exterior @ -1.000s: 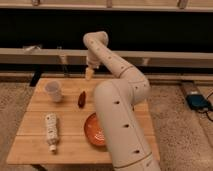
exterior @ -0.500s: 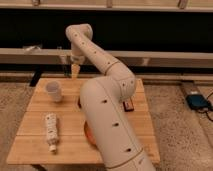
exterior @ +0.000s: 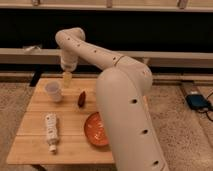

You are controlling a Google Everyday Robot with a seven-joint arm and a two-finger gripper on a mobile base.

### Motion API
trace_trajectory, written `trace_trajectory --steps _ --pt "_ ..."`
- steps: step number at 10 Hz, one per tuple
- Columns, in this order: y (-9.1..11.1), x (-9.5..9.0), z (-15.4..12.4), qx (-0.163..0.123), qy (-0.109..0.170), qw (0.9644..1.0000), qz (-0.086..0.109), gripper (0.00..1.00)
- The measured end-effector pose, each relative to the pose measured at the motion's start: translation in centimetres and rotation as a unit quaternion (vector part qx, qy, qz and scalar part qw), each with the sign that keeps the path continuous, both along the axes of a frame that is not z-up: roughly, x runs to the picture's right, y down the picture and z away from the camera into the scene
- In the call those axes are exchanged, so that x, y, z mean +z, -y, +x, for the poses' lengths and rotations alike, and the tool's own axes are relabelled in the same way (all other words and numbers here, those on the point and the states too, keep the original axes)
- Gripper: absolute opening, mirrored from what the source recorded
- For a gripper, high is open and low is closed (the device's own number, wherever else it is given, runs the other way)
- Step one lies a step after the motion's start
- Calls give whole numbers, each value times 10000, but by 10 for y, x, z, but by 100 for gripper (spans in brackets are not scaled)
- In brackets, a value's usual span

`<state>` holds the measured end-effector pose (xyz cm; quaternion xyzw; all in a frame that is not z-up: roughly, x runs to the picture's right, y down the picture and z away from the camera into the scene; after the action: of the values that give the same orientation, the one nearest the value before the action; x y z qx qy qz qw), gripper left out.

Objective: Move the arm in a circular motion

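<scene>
A large cream-white robot arm (exterior: 125, 100) of thick rounded tube segments, dotted with small dark holes, fills the right of the view. It rises from the lower foreground beside a low wooden table (exterior: 70, 150), bends at a bulky elbow, then reaches up and to the left before turning straight down. At the end of that downward segment, the arm narrows to a pale gripper (exterior: 66, 79), which hangs over the far left part of the table top. Whether the gripper is open or closed cannot be told. A white cup (exterior: 54, 91) stands on the table just beside and in front of the gripper. A small dark reddish-brown object (exterior: 81, 98) lies near it to the right. Closer to the viewer, a white bottle (exterior: 51, 131) lies on its side, and an orange-red dish (exterior: 94, 129) sits partly hidden behind the arm's thick lower segment. A blue device (exterior: 198, 101) rests on the floor at far right.
</scene>
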<state>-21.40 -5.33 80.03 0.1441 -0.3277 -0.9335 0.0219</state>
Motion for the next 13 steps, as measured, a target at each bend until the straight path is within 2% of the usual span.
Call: trace_trajectory --steps 3,4,6,7,8,10,13 --pt "-26 -43 -11 -245 429 9987 -109 80" --pt "-33 -56 -5 -301 506 9981 -155 80" --pt "-41 -65 6 -361 485 9979 -218 80" --pt "-46 -69 13 -372 435 9981 -246 80" --pt "-56 -71 34 -338 197 9988 -285 80" --pt "-70 -73 57 -257 -66 9991 -317 80" --pt "-91 -80 105 86 -488 9980 -399 80"
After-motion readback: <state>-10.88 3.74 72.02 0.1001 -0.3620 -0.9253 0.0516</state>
